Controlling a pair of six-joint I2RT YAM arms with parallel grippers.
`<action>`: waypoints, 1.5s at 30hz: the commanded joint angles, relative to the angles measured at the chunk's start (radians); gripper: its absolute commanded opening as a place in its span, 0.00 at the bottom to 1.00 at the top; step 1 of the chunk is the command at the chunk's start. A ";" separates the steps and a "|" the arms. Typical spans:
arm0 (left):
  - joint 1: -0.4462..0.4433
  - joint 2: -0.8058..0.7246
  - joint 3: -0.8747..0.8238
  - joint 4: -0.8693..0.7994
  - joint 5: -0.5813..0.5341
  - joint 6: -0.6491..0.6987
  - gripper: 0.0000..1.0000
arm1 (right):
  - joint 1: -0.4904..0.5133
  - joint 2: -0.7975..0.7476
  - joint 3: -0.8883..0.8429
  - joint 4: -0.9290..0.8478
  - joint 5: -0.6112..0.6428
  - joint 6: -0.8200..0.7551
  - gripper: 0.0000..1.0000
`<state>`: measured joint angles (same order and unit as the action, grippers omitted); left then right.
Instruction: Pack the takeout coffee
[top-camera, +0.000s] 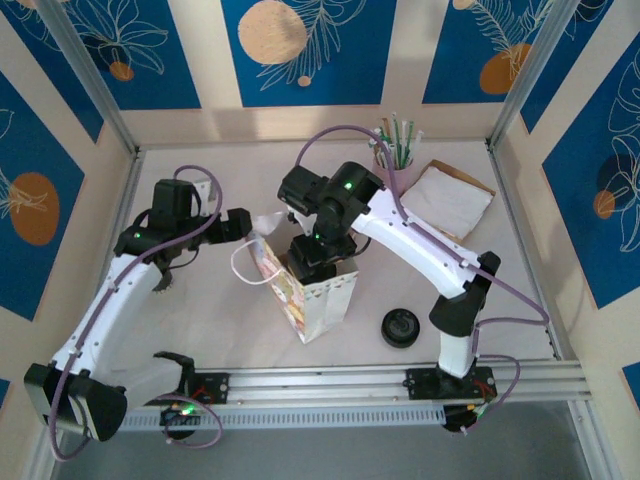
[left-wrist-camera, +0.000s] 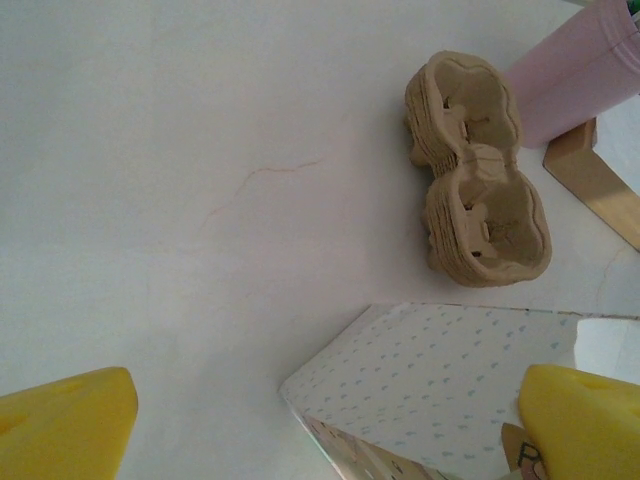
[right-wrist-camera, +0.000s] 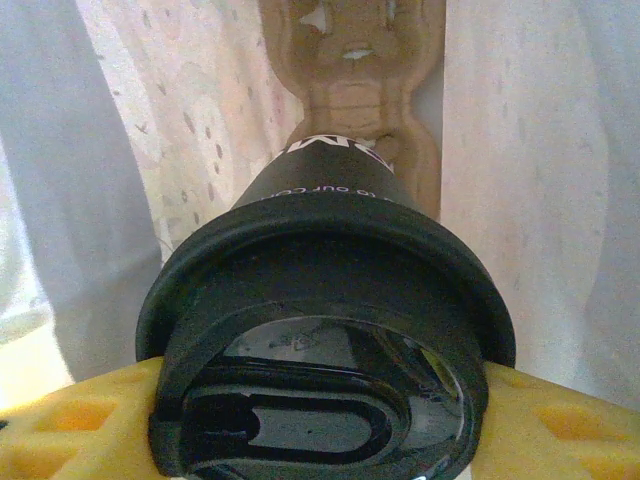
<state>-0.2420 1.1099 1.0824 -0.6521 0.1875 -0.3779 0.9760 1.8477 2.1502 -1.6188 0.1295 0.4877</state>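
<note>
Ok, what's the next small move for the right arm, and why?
Probably lower straight down: the right gripper is shut on the black-lidded paper coffee cup, hanging inside the patterned paper bag above the brown cardboard cup carrier, not yet seated.

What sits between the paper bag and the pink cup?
A stack of cardboard cup carriers lies between the paper bag and the pink cup, touching only the cup. The left wrist view shows it.
</note>
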 joint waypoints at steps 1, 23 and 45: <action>0.012 0.011 -0.037 -0.023 0.013 0.002 0.98 | 0.013 -0.018 -0.032 -0.161 -0.031 0.005 0.65; 0.035 -0.271 -0.038 -0.098 -0.140 -0.075 0.95 | 0.016 -0.001 -0.076 -0.161 -0.069 -0.008 0.64; -0.110 -0.246 -0.401 0.080 0.191 -0.277 0.36 | 0.030 -0.007 -0.196 -0.161 -0.080 -0.016 0.64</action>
<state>-0.3134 0.8436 0.6865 -0.6777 0.3531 -0.6109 0.9985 1.8503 1.9755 -1.6207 0.0780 0.4866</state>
